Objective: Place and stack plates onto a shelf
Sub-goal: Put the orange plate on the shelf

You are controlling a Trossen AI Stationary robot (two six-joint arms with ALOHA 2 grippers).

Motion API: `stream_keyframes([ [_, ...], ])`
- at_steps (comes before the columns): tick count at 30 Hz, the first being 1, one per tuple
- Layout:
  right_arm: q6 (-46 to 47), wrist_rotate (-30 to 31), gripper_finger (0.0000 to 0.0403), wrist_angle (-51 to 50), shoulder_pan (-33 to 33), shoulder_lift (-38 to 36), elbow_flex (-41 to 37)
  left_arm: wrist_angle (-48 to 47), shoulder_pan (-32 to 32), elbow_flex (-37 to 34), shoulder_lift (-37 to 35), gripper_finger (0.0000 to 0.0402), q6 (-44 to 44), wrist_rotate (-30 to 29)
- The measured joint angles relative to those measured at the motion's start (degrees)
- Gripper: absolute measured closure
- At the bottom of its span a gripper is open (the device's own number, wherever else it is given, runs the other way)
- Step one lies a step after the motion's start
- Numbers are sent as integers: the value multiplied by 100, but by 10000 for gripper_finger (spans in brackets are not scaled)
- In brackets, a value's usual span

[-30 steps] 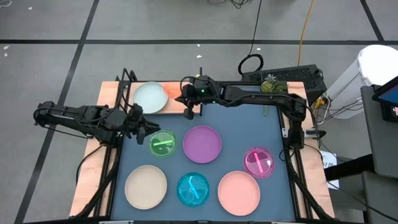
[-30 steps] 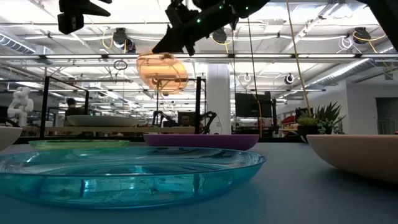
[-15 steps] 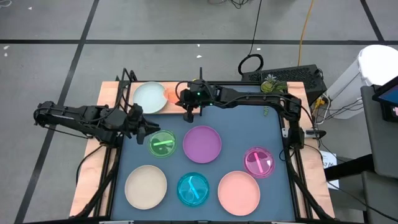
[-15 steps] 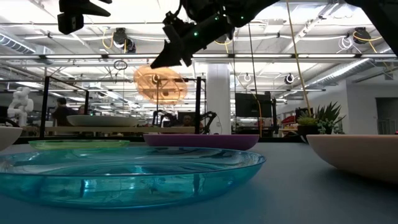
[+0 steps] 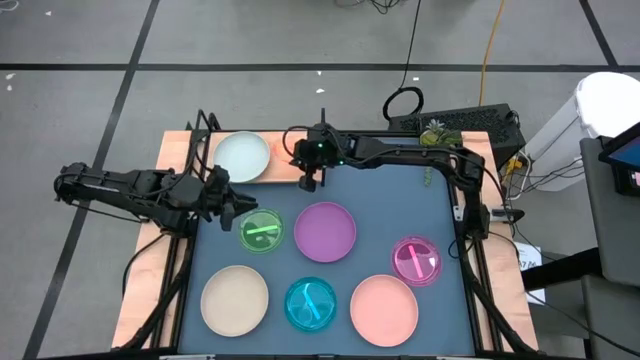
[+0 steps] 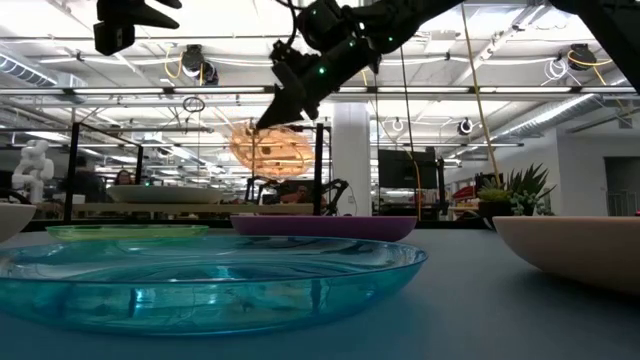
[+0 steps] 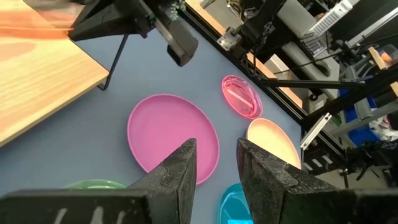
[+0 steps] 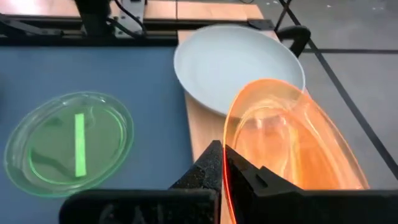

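Observation:
My right gripper (image 5: 306, 168) hovers over the wooden shelf (image 5: 285, 176), shut on the see-through orange plate (image 8: 292, 149), which hangs over the shelf next to the pale blue-white plate (image 5: 243, 157) lying on the shelf's left part. My left gripper (image 5: 236, 206) is open and waits at the table's left edge, beside the green plate (image 5: 262, 231). Flat on the dark blue tabletop lie the purple (image 5: 325, 231), magenta (image 5: 417, 260), cream (image 5: 235, 300), teal (image 5: 311, 304) and salmon (image 5: 384, 309) plates. My right gripper pinches the orange plate by its rim (image 8: 227, 163) between the two fingers, one on each face of the rim. The fingers (image 6: 284, 100) slant down from above. The plate (image 6: 272, 150) is lifted clear of the shelf and hangs tilted below them.
Thin black uprights (image 6: 321, 170) stand at the shelf's ends. Bare wood of the shelf (image 8: 202, 134) shows beside the pale plate. Cables and a small plant (image 5: 436, 135) lie beyond the table's far edge. People show far off in the room in the low view.
My right gripper has moved down toward the shelf, first drifting left toward the pale plate and then back a little to the right. The orange plate has come down with it and hangs lower between the uprights, still tilted. My left arm has kept still.

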Motion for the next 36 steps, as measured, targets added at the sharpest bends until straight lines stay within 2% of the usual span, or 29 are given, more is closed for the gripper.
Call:
stream_keyframes([
  [25, -69, -53, 403, 1275, -24, -11, -857, 4, 0, 0, 0, 284, -8, -55],
  [29, -20, -313, 403, 1353, 16, -9, -899, 4, 1, 0, 0, 284, -7, -57],
  [36, -162, -11, 403, 1366, 283, 15, -918, 4, 0, 0, 0, 284, -6, -59],
])
